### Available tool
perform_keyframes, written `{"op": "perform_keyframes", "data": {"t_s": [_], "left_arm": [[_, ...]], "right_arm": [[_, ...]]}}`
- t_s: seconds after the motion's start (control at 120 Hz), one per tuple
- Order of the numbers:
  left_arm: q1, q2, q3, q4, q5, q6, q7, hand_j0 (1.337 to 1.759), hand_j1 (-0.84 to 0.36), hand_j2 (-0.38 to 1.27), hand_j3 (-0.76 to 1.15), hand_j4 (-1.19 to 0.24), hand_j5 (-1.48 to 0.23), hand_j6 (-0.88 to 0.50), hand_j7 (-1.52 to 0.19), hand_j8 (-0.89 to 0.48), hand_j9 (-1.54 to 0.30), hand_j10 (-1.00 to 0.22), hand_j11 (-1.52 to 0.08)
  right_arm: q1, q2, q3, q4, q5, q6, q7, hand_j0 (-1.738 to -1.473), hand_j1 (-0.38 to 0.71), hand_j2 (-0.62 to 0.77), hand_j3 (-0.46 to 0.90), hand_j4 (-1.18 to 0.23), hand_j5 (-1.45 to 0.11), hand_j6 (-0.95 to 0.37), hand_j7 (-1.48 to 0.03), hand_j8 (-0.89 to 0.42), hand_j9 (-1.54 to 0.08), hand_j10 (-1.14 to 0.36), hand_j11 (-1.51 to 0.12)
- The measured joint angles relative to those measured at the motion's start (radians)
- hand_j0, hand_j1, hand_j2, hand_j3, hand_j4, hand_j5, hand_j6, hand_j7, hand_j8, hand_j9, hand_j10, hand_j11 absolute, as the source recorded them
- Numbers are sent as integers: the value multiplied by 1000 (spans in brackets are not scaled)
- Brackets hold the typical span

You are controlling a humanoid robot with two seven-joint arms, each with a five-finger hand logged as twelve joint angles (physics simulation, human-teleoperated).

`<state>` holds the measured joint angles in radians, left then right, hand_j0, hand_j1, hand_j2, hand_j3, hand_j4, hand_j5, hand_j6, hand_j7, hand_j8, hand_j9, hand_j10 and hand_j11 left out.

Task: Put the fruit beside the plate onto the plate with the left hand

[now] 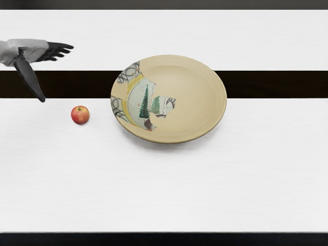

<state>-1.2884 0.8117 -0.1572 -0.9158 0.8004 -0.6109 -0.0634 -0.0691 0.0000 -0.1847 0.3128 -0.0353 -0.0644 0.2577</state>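
Observation:
A small red apple (80, 115) lies on the white table, just left of a large cream plate (200, 87) with a painted patch on its left part. My left hand (43, 59) hovers at the upper left, above and to the left of the apple, well apart from it. Its dark fingers are spread and stretched out, the thumb pointing down, and it holds nothing. The plate has no fruit on it.
A dark band (277, 84) runs across the table behind the plate. White tabletop (164, 189) stretches in front of the apple and plate to the near edge.

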Motion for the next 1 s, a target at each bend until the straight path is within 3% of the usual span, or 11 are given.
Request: {"op": "perform_keyframes", "data": {"t_s": [0.1,0.15,0.267,0.333,0.367,0.417,0.467,0.575,0.733,0.9,1.0], "left_arm": [[0,22,1,-29,-3,0,35,1658,349,1,0,-4,-1,-5,0,-5,0,-3,0],[0,51,1,-37,-40,0,76,1658,349,1,0,-5,-1,-6,0,-5,0,-4,0],[-9,62,-1,-46,-118,0,260,1658,349,1,0,-4,-1,-5,0,-5,0,-3,0],[-18,12,-3,-49,-137,0,430,1658,349,1,0,-4,-1,-5,0,-5,0,-3,0],[-33,-3,-5,-51,-142,0,497,1658,349,1,0,-5,-1,-6,0,-6,0,-4,0],[-61,-22,-10,-68,-145,0,564,1658,349,1,0,-5,-1,-6,0,-5,0,-4,0],[-98,-26,-17,-103,-134,0,606,1658,349,1,0,-5,-1,-6,0,-5,0,-4,0],[-109,-97,-24,-164,-67,0,650,1658,349,1,0,-4,-1,-5,-1,-5,-1,-4,0],[-96,-208,-23,-251,32,0,669,1658,348,0,0,-6,-3,-7,-2,-7,-2,-5,-2],[-46,-215,-18,-283,125,2,673,1658,347,1,0,-6,-4,-7,-3,-7,-3,-5,-3],[-9,-196,-13,-352,175,80,674,1658,346,1,0,-7,-4,-8,-4,-7,-4,-6,-4]], "right_arm": [[1,0,0,0,-1,0,0,-1658,-329,-4,0,-17,-22,-16,-22,-16,-22,-17,-22],[2,0,0,0,-1,0,0,-1658,-329,-4,0,-17,-22,-16,-22,-17,-22,-17,-22],[3,0,0,1,-1,0,0,-1658,-329,-4,0,-16,-22,-16,-22,-16,-22,-17,-22],[3,0,0,1,-1,0,0,-1658,-329,-4,0,-16,-22,-16,-22,-16,-22,-17,-22],[3,0,1,1,-2,0,0,-1658,-329,-4,0,-16,-22,-16,-22,-16,-22,-17,-22],[3,0,1,1,-2,0,0,-1658,-329,-4,0,-17,-22,-16,-22,-16,-22,-17,-22],[3,0,1,0,-2,0,0,-1658,-329,-4,0,-17,-22,-16,-22,-16,-22,-17,-22],[3,0,1,0,-2,0,0,-1658,-329,-4,0,-16,-22,-16,-22,-16,-22,-17,-22],[4,0,2,-1,-2,0,0,-1658,-329,-4,0,-16,-22,-16,-22,-16,-22,-17,-22],[5,0,2,-1,-2,0,0,-1658,-329,-4,0,-17,-22,-16,-22,-16,-22,-17,-22],[5,0,2,-1,-2,0,0,-1658,-329,-4,0,-17,-22,-16,-22,-17,-22,-17,-22]]}}
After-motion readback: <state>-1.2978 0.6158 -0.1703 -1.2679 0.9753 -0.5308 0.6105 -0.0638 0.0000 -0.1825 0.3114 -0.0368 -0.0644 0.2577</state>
